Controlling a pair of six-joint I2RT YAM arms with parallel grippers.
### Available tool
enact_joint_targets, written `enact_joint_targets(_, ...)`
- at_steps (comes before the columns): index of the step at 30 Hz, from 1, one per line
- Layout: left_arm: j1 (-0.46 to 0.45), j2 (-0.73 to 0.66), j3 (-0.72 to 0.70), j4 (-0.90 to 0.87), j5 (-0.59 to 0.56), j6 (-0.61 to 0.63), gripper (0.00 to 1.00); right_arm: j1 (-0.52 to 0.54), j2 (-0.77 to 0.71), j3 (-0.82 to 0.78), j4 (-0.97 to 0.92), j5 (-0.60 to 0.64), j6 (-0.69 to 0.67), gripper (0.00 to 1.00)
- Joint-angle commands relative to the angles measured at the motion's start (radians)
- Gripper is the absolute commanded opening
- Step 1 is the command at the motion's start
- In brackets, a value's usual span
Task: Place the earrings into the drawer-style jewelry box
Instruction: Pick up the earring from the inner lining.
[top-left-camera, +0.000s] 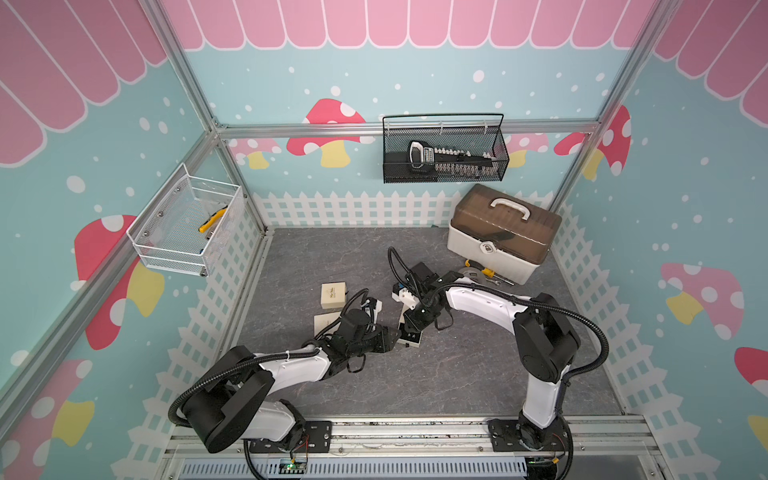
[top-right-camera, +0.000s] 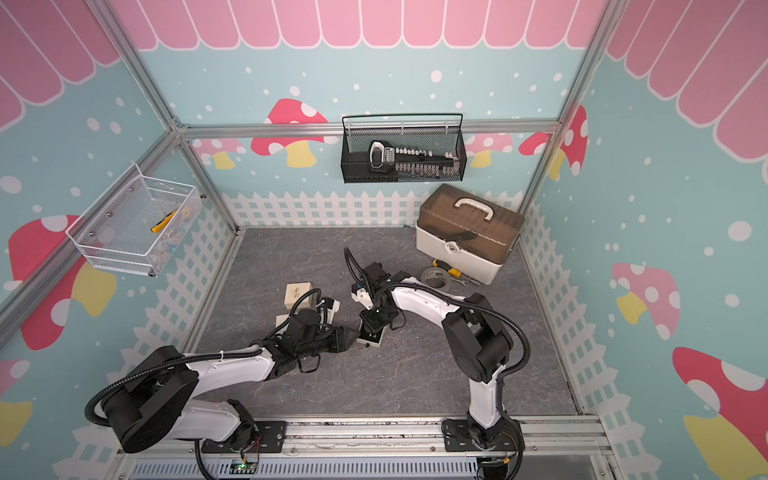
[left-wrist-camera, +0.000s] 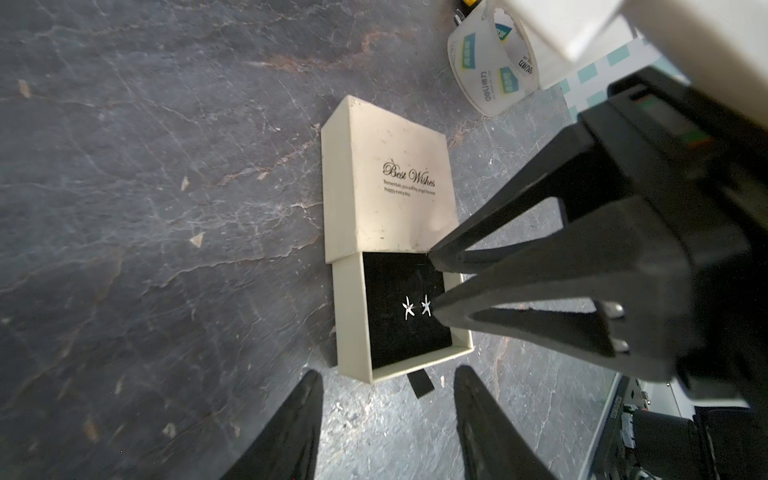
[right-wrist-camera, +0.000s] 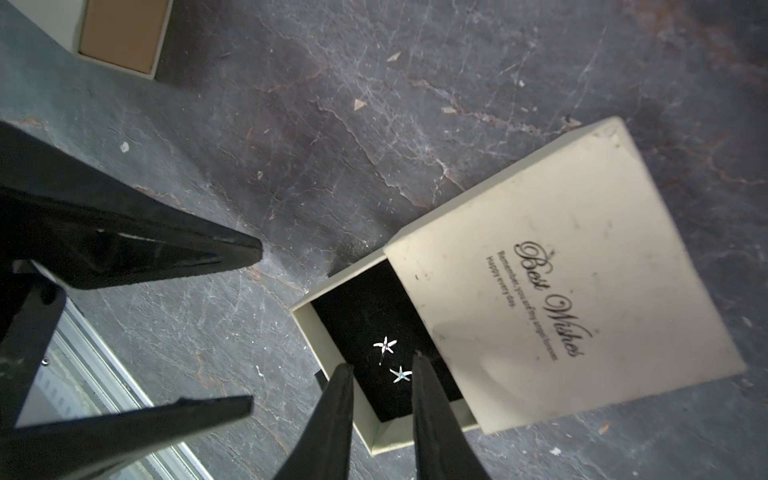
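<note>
The drawer-style jewelry box (left-wrist-camera: 386, 178) is a beige sleeve printed "Best Wishes", lying flat on the dark floor. Its drawer (left-wrist-camera: 353, 320) is slid partly out. Two tiny silvery star earrings (left-wrist-camera: 408, 308) (right-wrist-camera: 385, 345) lie side by side on its black lining. My right gripper (right-wrist-camera: 381, 360) hangs over the drawer, open by a narrow gap. One earring (right-wrist-camera: 400, 374) lies between its tips, unheld. My left gripper (left-wrist-camera: 388, 376) is open and empty at the drawer's outer end, apart from it. Both top views show the drawer (top-left-camera: 409, 337) (top-right-camera: 372, 337) between the two grippers.
A beige box (top-left-camera: 333, 294) and a second one (top-left-camera: 326, 322), half under the left arm, lie left of the drawer. A tape roll (left-wrist-camera: 490, 58), a screwdriver (top-left-camera: 484, 272) and a toolbox (top-left-camera: 503, 232) are at the back right. Wire baskets (top-left-camera: 444, 149) hang on the walls.
</note>
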Motion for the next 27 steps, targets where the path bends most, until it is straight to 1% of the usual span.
enact_joint_targets(1, 0.005, 0.005, -0.009, 0.017, -0.007, 0.002, 0.52, 0.002, 0.044, 0.022, -0.028, -0.018, -0.011, 0.25)
enact_joint_targets(4, 0.011, 0.004, -0.009, 0.016, -0.002, 0.003, 0.52, 0.003, 0.058, 0.025, -0.033, -0.014, -0.018, 0.24)
enact_joint_targets(7, 0.017, 0.002, -0.011, 0.015, -0.001, 0.003, 0.52, 0.003, 0.07, 0.031, -0.038, -0.019, -0.021, 0.2)
enact_joint_targets(10, 0.022, 0.003, -0.011, 0.019, 0.003, 0.003, 0.52, 0.003, 0.074, 0.031, -0.041, -0.009, -0.022, 0.13)
enact_joint_targets(13, 0.026, 0.005, -0.009, 0.02, 0.008, 0.005, 0.52, 0.003, 0.077, 0.031, -0.042, -0.006, -0.024, 0.1)
enact_joint_targets(18, 0.029, 0.005, -0.009, 0.02, 0.011, 0.006, 0.52, 0.003, 0.073, 0.032, -0.044, -0.003, -0.022, 0.0)
enact_joint_targets(26, 0.04, -0.023, 0.0, -0.011, 0.009, 0.018, 0.52, 0.002, 0.017, 0.018, -0.017, -0.012, 0.0, 0.0)
enact_joint_targets(27, 0.042, -0.031, 0.004, -0.021, 0.005, 0.024, 0.52, 0.0, -0.02, 0.01, -0.005, -0.015, 0.008, 0.0)
